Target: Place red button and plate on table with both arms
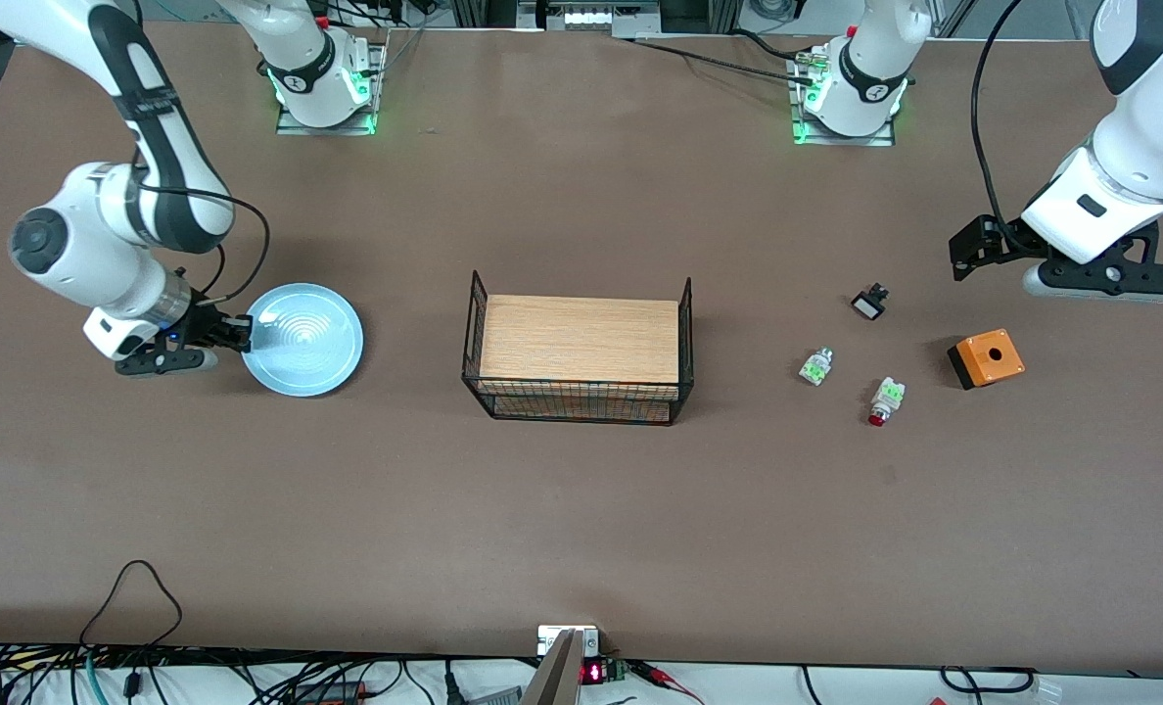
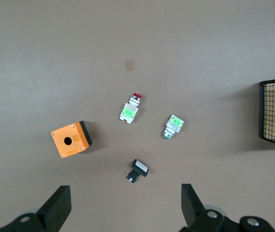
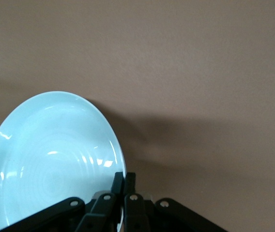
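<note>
The pale blue plate (image 1: 302, 338) is at the right arm's end of the table (image 1: 581, 509). My right gripper (image 1: 241, 333) is shut on its rim, which shows clamped between the fingers in the right wrist view (image 3: 125, 182), the plate (image 3: 55, 154) tilting away. The red button (image 1: 883, 401) lies on the table toward the left arm's end, red cap toward the front camera; it also shows in the left wrist view (image 2: 130, 108). My left gripper (image 1: 968, 253) is open and empty, up over the table near the small parts (image 2: 125, 209).
A wood-topped black wire rack (image 1: 579, 357) stands mid-table. Near the red button lie a green-and-white part (image 1: 815, 366), a black part with a white face (image 1: 869, 302) and an orange box with a hole (image 1: 986, 358). Cables run along the front edge.
</note>
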{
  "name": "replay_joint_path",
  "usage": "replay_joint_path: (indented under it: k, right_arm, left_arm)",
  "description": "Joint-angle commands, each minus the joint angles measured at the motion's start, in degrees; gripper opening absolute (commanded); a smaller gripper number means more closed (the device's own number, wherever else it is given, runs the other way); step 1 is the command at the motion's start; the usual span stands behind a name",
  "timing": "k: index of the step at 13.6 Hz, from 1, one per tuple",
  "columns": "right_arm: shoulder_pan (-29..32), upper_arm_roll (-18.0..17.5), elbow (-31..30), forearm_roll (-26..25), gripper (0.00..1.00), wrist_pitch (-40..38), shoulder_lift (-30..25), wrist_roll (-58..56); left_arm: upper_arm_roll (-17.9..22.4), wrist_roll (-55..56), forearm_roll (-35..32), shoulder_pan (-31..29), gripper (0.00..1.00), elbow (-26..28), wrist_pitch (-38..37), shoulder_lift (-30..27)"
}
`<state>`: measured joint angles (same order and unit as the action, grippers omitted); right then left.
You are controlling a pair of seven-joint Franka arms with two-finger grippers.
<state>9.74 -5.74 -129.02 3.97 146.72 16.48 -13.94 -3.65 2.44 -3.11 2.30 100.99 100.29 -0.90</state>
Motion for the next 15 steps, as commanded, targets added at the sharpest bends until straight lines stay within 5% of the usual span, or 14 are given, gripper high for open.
replay_joint_path:
  k: [1, 4, 10, 15]
  right_arm:
    - [2.2, -1.0, -1.1, -0.1, 0.94, 2.1, 0.5, -1.5]
    - [1.3, -1.1, 3.4, 0.0, 1.00, -6.7, -2.4, 2.7]
    - [-3.0, -1.3, 25.4, -0.5, 1.00, -38.3, -4.4, 13.7]
    - [-6.3, -1.3, 36.2, -5.2, 1.00, -50.2, -7.2, 17.9]
  left_arm:
    - [0.4, -0.7, -0.8, 0.8, 1.00, -0.2, -0.4, -0.2]
    - [0.3, -0.8, -0.8, 0.9, 1.00, -0.2, -0.4, -0.2]
    - [0.4, -1.4, -0.8, 0.8, 1.00, -0.3, -0.5, -0.1]
    - [0.4, -1.3, -0.9, 0.9, 1.00, -0.3, -0.5, -0.1]
